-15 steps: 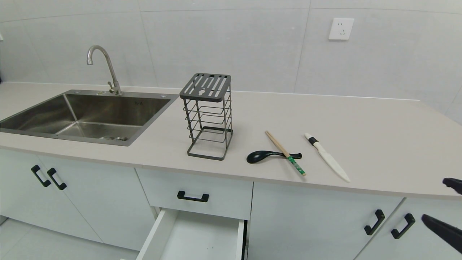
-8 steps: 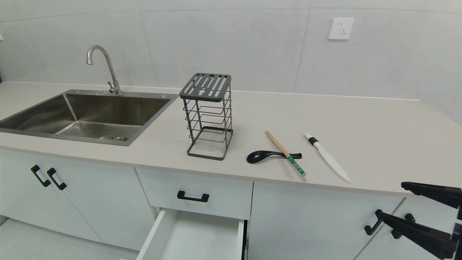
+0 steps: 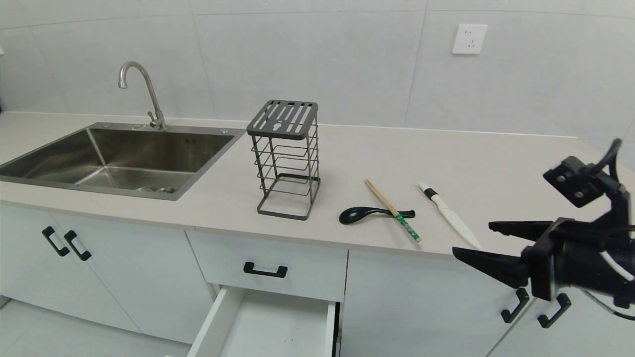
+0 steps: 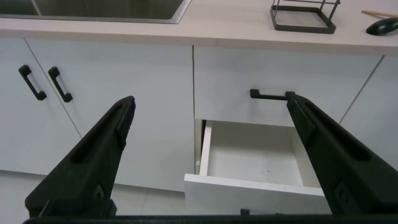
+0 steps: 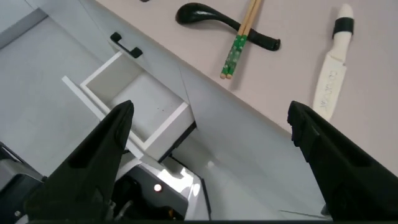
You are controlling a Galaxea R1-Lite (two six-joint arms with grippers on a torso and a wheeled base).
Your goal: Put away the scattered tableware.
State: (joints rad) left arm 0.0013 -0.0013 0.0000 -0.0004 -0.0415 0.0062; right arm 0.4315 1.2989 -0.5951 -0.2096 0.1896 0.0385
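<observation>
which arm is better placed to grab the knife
Right: the right tool, open, hangs close to the white knife; the left tool is held back, facing the open drawer.

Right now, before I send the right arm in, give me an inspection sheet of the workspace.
Surface: pale countertop, tableware lying loose on its right half.
Job's things: black spoon with chopsticks lying across its handle; white knife apart from them, on the right; wire rack upright, left of the spoon.
Clutter: nothing seen.
Grippers: right gripper open, at the counter's front edge near the knife's tip; left gripper open, above counter height, facing the open drawer.
Cables: black cable looping over the right wrist, clear of the tableware.
Surroundings: sink and faucet at the left, wall socket behind.
</observation>
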